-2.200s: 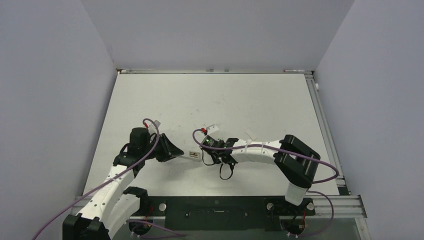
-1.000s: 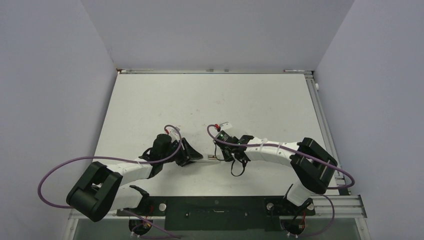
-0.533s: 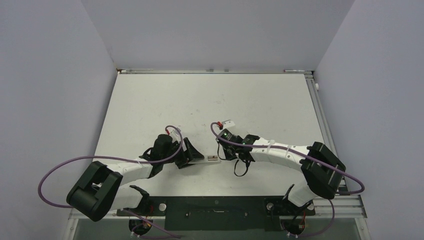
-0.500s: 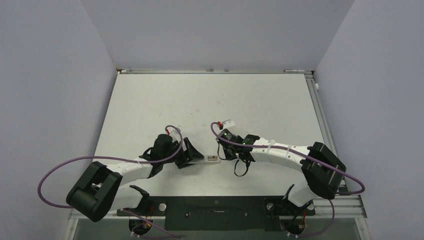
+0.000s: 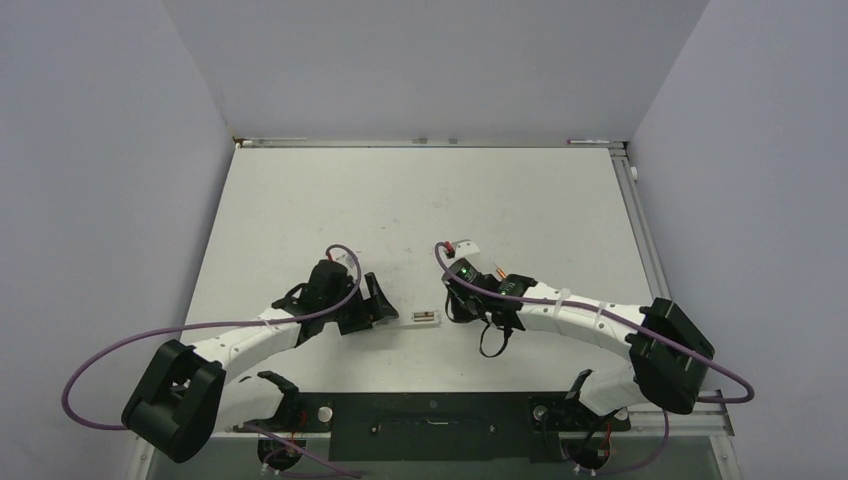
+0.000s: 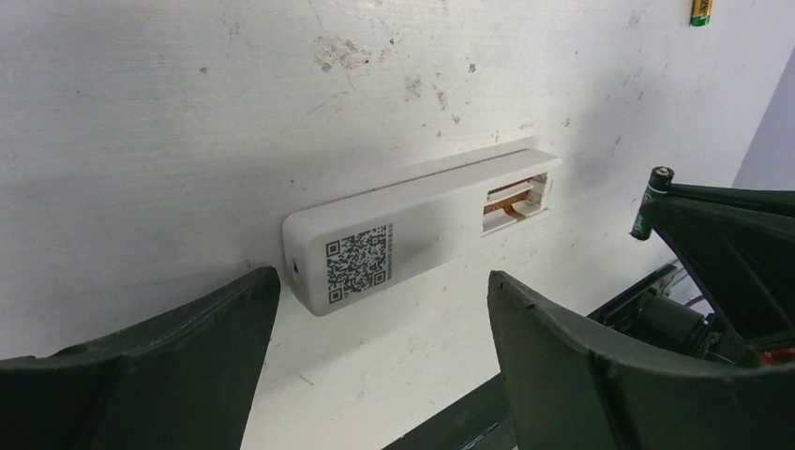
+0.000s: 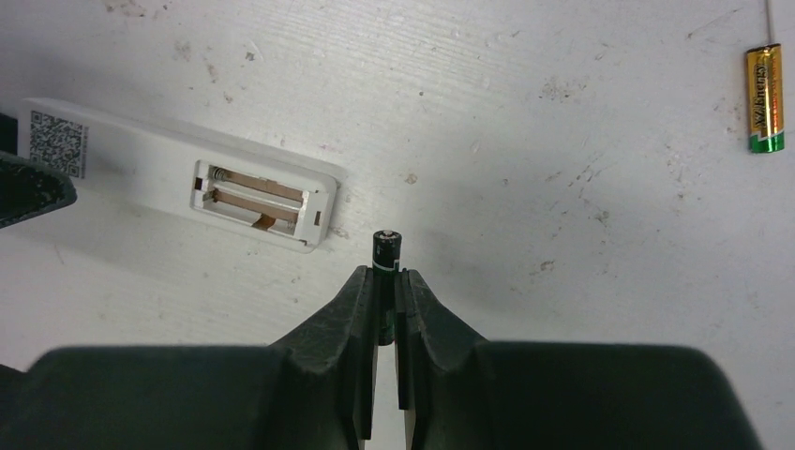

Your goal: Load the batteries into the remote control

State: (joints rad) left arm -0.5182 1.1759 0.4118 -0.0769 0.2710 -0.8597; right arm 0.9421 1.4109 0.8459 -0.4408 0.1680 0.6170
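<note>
White remote control (image 7: 141,164) lies bay-up on the table (image 7: 562,187), mid near edge, slots empty. Left hand (image 6: 382,291) is spread around its coded end, not touching, so nothing pins it imo. Right hand (image 7: 384,281), clamped on the black battery (image 7: 386,248) just beside the bay, could skid the remote or lose the cell pushing in.

There's the remote control (image 6: 412,239), plain white, with a black QR code (image 6: 357,267) printed at one end and copper glinting in its open bay (image 7: 251,202). The black battery (image 7: 386,251) wears a green band, and the right tool (image 7: 384,281) is matte black. The gold battery (image 7: 765,98) is green-tipped, the white table (image 7: 525,75) flecked grey, the cables (image 5: 120,345) purple.
</note>
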